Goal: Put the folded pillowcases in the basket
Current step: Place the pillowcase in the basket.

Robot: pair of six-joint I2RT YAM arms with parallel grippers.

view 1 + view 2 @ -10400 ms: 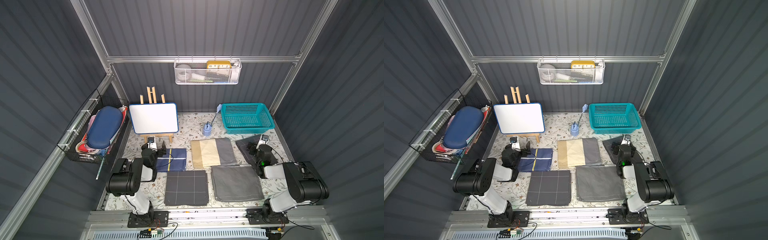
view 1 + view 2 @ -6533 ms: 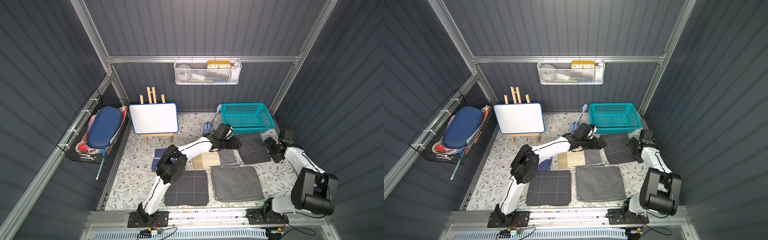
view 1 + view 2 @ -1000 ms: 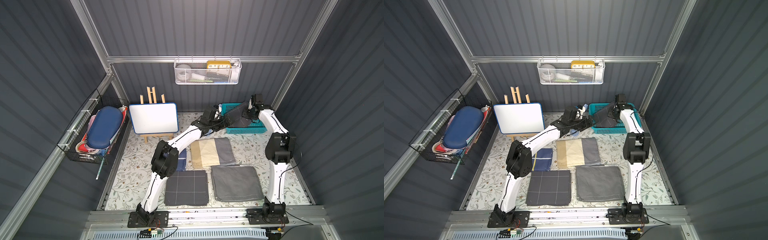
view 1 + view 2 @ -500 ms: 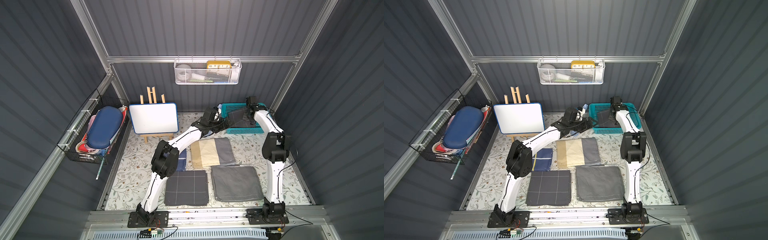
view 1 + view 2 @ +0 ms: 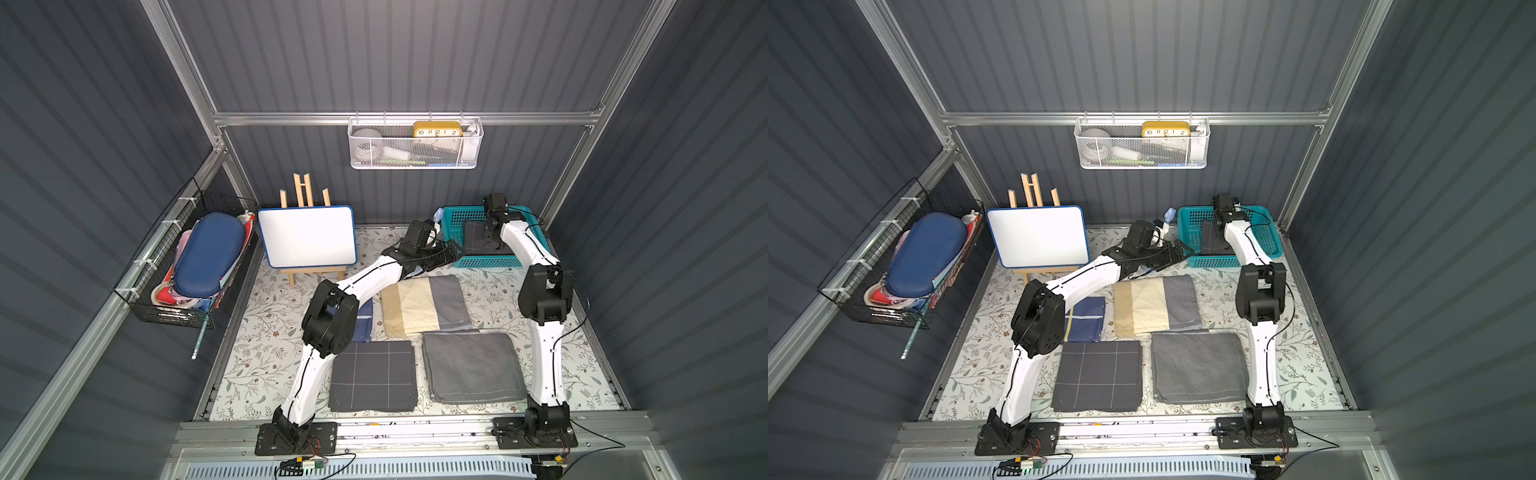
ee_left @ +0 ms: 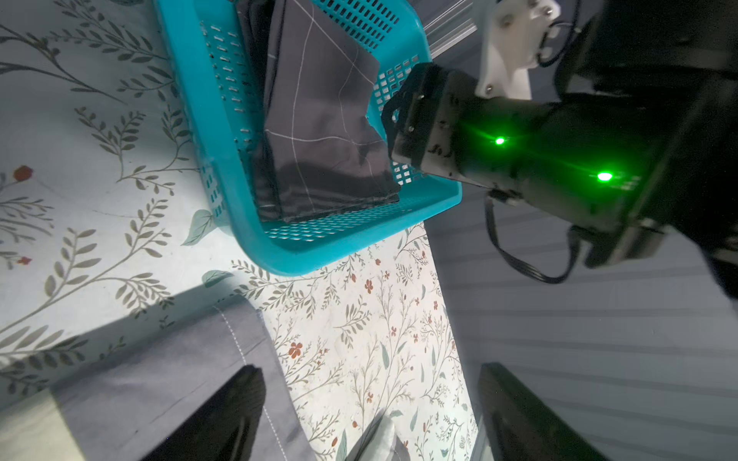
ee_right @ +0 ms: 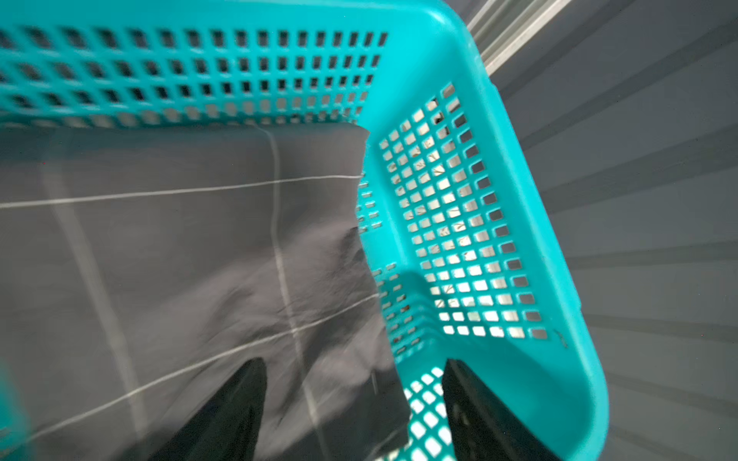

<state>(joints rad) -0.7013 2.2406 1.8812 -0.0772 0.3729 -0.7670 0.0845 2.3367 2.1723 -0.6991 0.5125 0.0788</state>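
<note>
The teal basket (image 5: pixel 490 262) stands at the back right of the table. The folded pillowcase (image 5: pixel 473 239), dark grey with thin white grid lines, lies inside it, rumpled along one edge (image 7: pixel 179 239). My right gripper (image 7: pixel 351 371) hangs over the basket's inside, open, its fingers apart on either side of the pillowcase's edge without pinching it. My left gripper (image 6: pixel 371 369) is open and empty, low over the floral cloth just outside the basket's front left corner (image 5: pixel 453 253). The left wrist view shows the basket (image 6: pixel 239 167) with the pillowcase (image 6: pixel 319 131) in it.
Several other folded pillowcases lie on the table: beige and grey (image 5: pixel 424 305), plain grey (image 5: pixel 471 365), dark gridded (image 5: pixel 374 376), navy (image 5: pixel 365 320). A whiteboard on an easel (image 5: pixel 307 237) stands at the back left. A white mesh basket (image 5: pixel 415 149) and a black wire basket (image 5: pixel 187 266) hang on the walls.
My right gripper has opened and let go of the pillowcase, which has dropped from a tilted hold above the rim into the basket. My left gripper stayed open beside the basket.
</note>
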